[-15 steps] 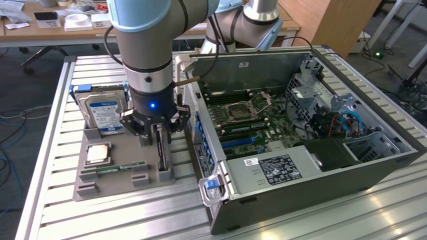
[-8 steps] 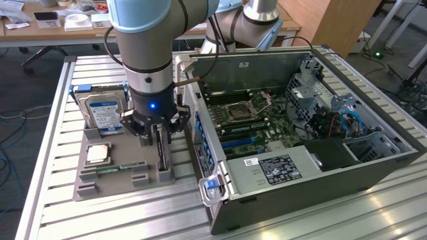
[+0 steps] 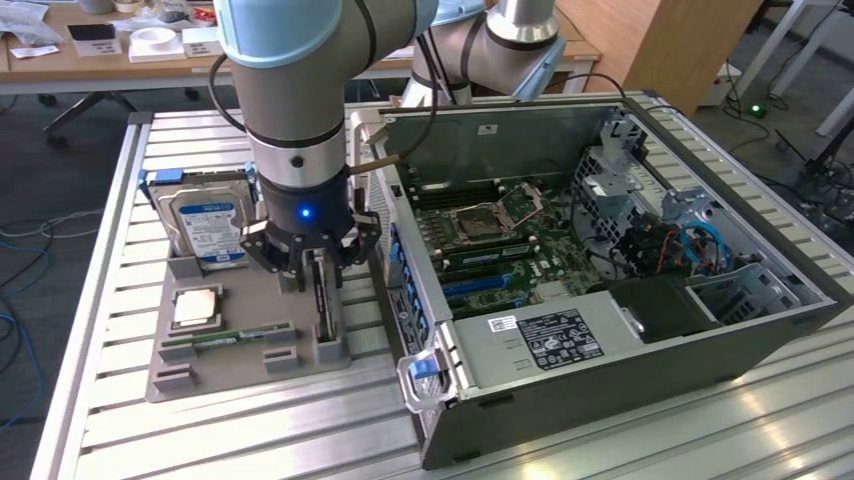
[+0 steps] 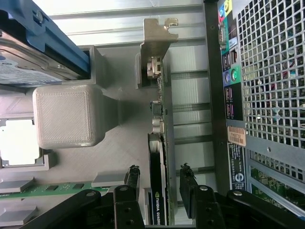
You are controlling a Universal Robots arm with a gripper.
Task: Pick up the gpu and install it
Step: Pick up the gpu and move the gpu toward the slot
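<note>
Gpu [image 3: 320, 300] stands edge-on in the slotted grey holder [image 3: 227, 375] on the desk, just beside the open computer case [image 3: 641, 340], with the hard drive [image 3: 211, 220] propped on the holder's far side. My tool [image 3: 316, 265] hangs right over it, released, one finger on each side of the narrow dark edge. In the wrist view the card [image 4: 156, 152] runs straight between my fingertips [image 4: 132, 174]. I think there is a sliver of air on both sides, though the angle leaves me unsure about the side nearer the case. As I judge it, a good grasp here means keeping the card centred so both pads meet its faces together. It also means gripping the board rather than the metal bracket [image 4: 155, 43], squarely, so it does not tilt in its slots.
</note>
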